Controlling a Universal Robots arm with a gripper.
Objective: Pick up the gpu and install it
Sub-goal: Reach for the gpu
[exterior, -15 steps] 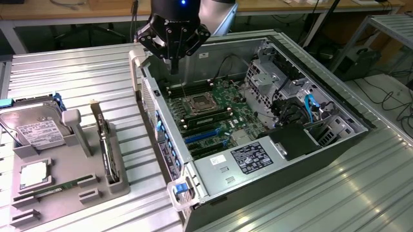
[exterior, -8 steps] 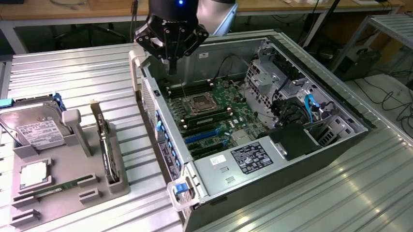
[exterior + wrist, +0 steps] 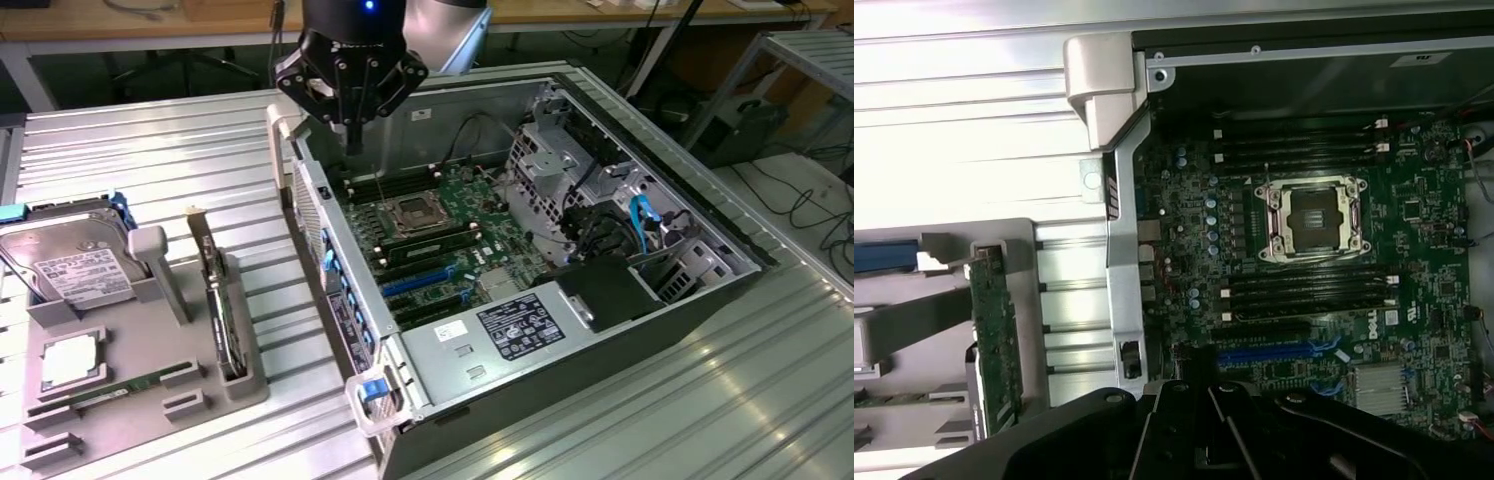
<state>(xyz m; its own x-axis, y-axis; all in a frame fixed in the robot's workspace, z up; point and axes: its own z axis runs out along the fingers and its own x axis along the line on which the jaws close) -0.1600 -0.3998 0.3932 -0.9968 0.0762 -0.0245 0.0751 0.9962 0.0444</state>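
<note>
One hand is seen at the upper middle of the exterior view, its fingers drawn tightly together with nothing held between them. It is poised above the upper-left corner of an open computer case, over the edge of the motherboard and just up-frame from the bare processor socket. The graphics card is found at the lower left of the exterior view, stood on its long edge in a slot of a grey holder tray, beside the case and well apart from the hand. On the same tray a hard drive is propped upright, and a memory stick is laid flat near the bottom-left corner. Tray and case are both set on a ribbed metal counter.
</note>
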